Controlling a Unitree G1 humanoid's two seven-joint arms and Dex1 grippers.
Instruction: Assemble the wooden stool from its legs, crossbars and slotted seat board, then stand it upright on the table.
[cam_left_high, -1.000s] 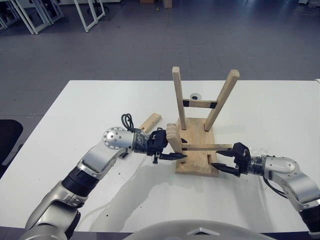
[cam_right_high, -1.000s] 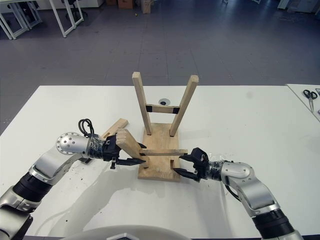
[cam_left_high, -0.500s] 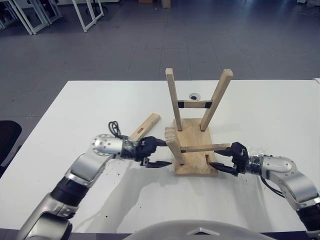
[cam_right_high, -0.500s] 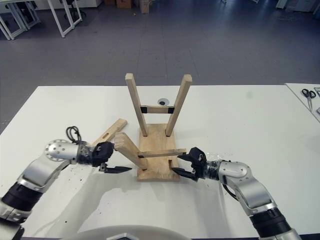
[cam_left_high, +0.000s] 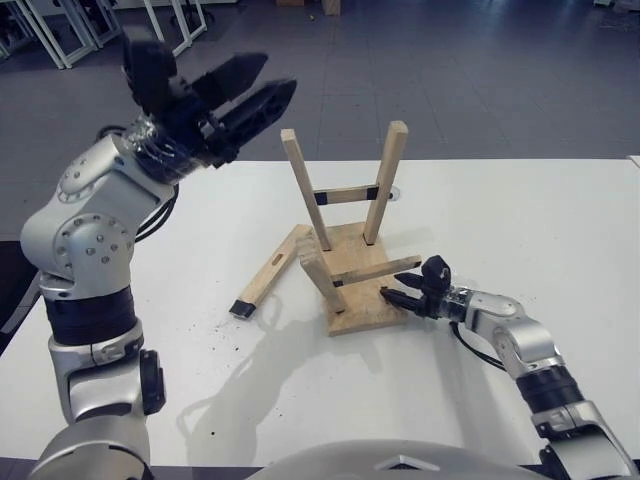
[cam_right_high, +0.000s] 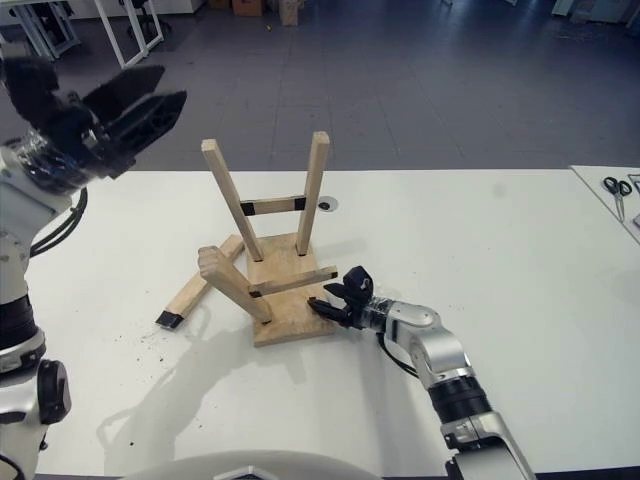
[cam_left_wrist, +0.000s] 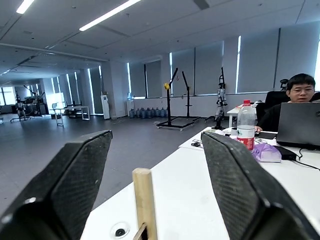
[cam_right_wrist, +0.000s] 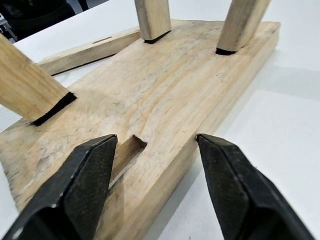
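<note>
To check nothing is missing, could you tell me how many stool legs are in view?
4: two upright legs at the seat board's far end, one leaning leg at its near left corner, one loose leg on the table to its left.

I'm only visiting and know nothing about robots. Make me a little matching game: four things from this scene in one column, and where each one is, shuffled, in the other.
Things:
1. left gripper
2. right gripper
3. loose leg
4. seat board

Places:
A. flat on the table, with legs sticking up from it
B. raised high above the table, open
C. lying on the table beside the board
D. open, at the board's edge by an empty slot

Pairs: 1-B, 2-D, 3-C, 4-A
</note>
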